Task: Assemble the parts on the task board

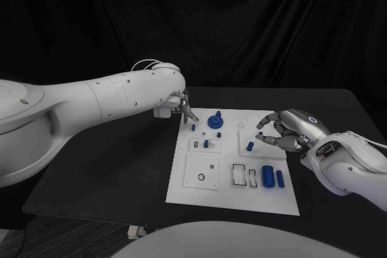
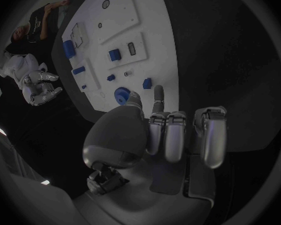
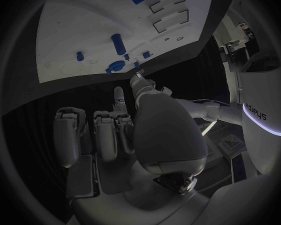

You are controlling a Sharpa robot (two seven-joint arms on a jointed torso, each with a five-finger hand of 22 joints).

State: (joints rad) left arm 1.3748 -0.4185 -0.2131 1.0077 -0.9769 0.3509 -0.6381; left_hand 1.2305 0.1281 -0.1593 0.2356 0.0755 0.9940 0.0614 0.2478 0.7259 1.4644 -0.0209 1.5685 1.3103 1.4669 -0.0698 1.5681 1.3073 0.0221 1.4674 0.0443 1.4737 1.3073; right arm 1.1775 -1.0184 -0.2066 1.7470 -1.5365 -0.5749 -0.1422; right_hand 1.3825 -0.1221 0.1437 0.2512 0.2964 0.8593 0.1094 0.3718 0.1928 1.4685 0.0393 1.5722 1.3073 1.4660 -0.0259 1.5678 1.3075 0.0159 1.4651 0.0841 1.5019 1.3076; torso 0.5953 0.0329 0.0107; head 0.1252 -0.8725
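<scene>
My left hand [image 1: 184, 109] hangs over the far left corner of the flat white task board [image 1: 211, 195], most fingers curled in and one extended downward, holding nothing. The small blue parts [image 1: 215, 122] lie spread across the board between both hands. My right hand [image 1: 284, 133] hovers above the board's right edge, fingers curled loosely and apart, empty.
</scene>
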